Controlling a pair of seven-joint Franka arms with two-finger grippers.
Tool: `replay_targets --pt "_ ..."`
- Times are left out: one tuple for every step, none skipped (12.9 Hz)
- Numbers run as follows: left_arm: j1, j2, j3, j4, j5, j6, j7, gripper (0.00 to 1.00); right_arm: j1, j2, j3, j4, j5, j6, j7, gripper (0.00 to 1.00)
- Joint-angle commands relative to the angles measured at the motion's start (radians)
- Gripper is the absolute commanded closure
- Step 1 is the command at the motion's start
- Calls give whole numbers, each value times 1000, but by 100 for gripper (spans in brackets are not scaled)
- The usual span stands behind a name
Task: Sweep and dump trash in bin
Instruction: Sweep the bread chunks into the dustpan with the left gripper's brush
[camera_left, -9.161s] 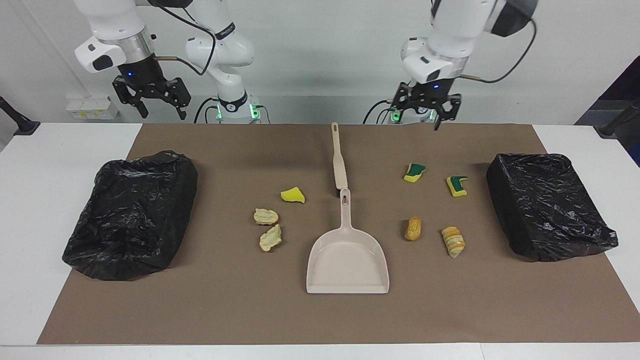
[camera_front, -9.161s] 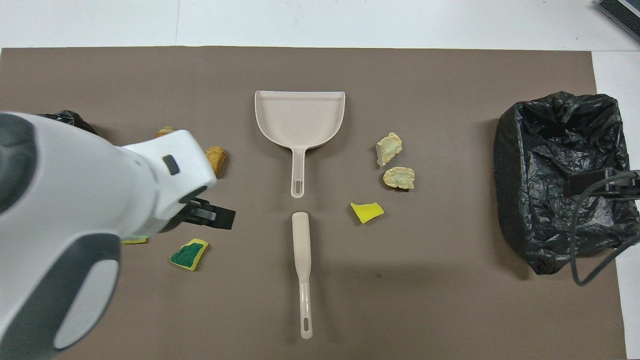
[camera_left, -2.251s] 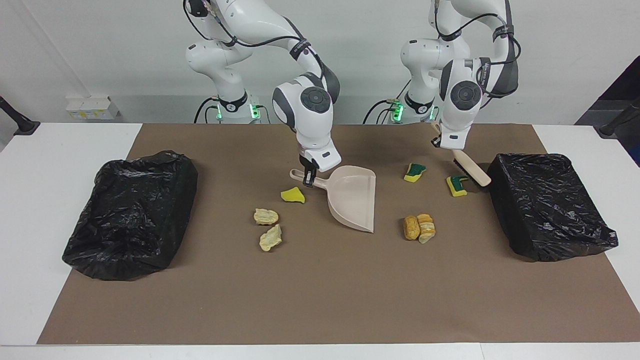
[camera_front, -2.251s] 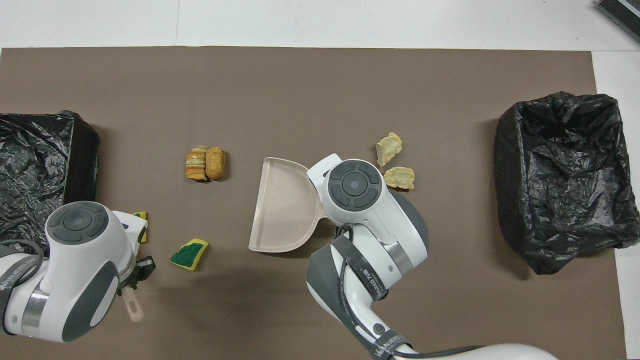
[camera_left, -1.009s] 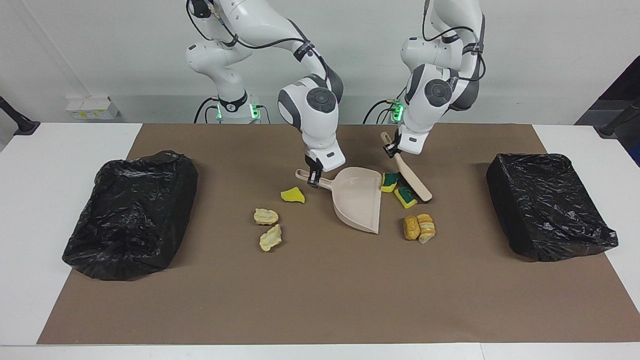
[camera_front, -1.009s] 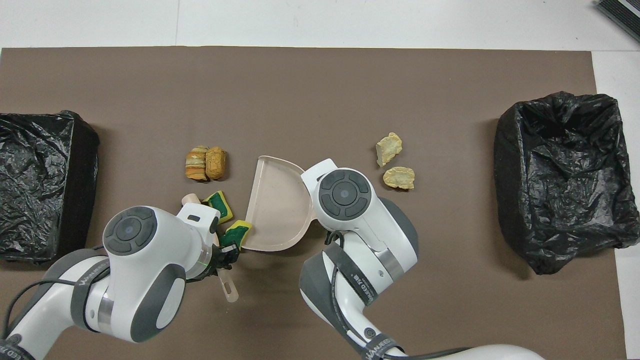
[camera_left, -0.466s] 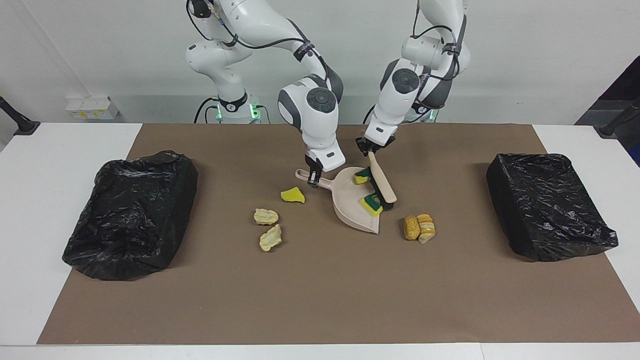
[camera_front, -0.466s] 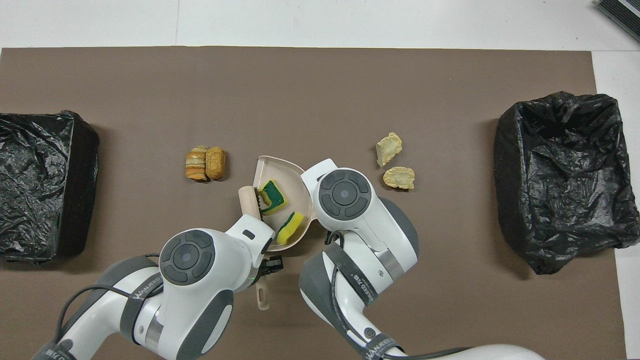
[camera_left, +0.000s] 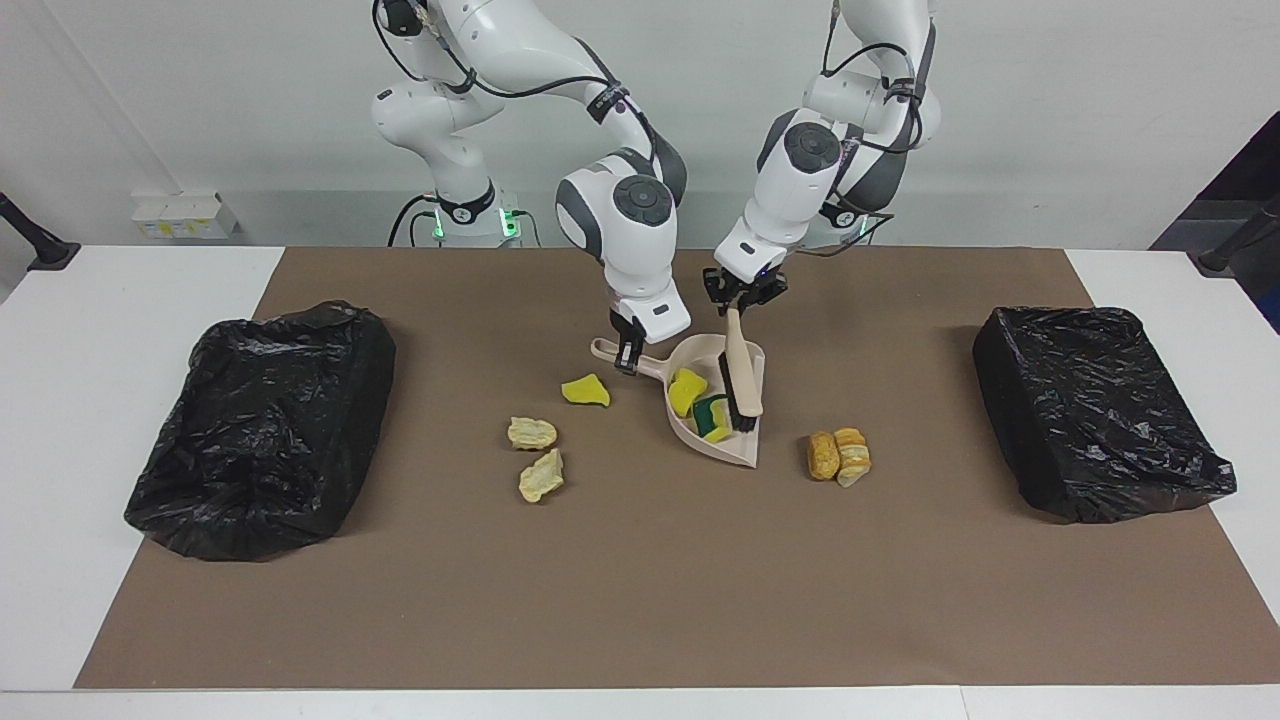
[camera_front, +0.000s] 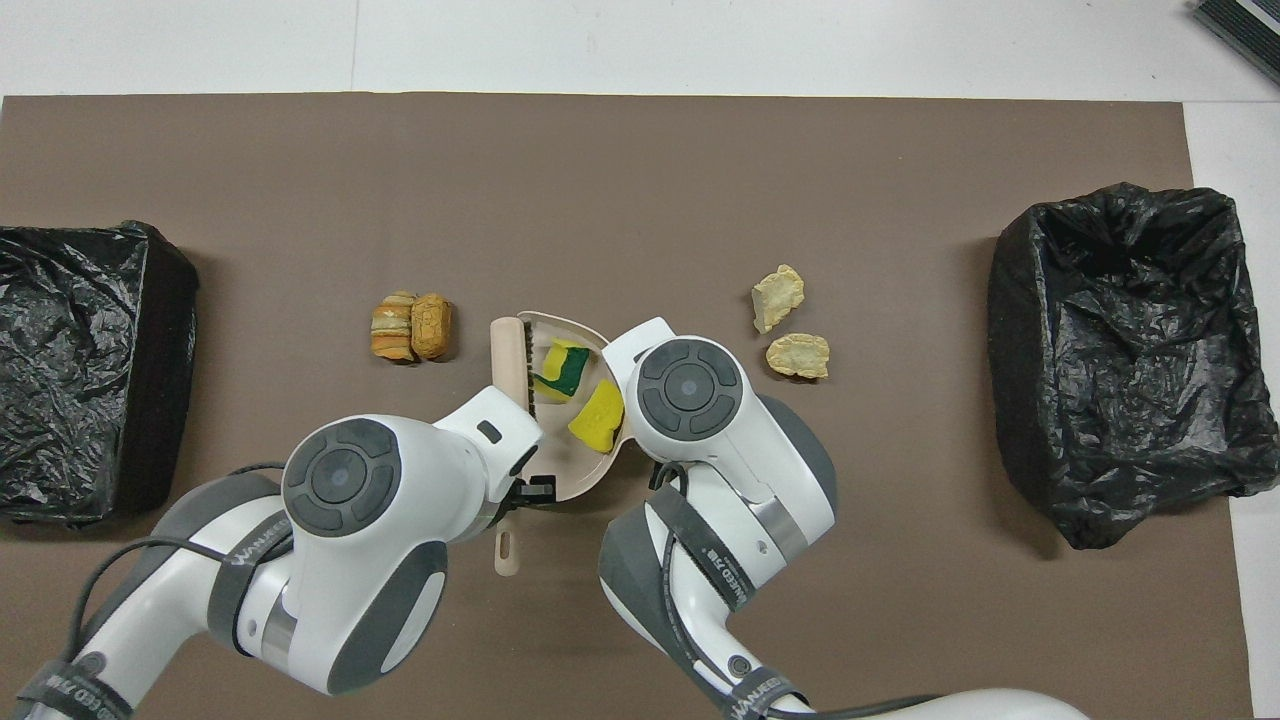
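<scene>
jaws clamp brush (camera_left: 741, 375), dustpan (camera_left: 722, 436), plain facing only

Overhead view: right arm's wrist housing hides the dustpan (camera_front: 565, 470) handle, its gripper and the plain yellow sponge bit beside the dustpan | left arm's housing hides the brush (camera_front: 512, 350) mid-handle and the left gripper | bin (camera_front: 90, 360) toward the left arm's end of the dustpan cut by picture edge.
</scene>
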Motion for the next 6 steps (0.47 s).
replay_targets --pt "64 22 1 37 72 -28 108 100 9 -3 2 -11 -6 16 105 100" --pt "101 37 0 51 104 -31 144 100 25 -5 2 -11 -3 14 173 100" --pt "116 39 0 53 128 -31 164 100 32 -6 2 -11 -3 14 198 100" --pt "133 43 1 53 139 -29 193 100 32 -6 2 -11 -3 16 199 100" --pt "177 46 1 53 142 -28 238 100 32 -6 2 -11 -3 17 199 100" --pt "209 47 1 53 142 -28 285 100 32 -6 2 -11 -3 19 199 100"
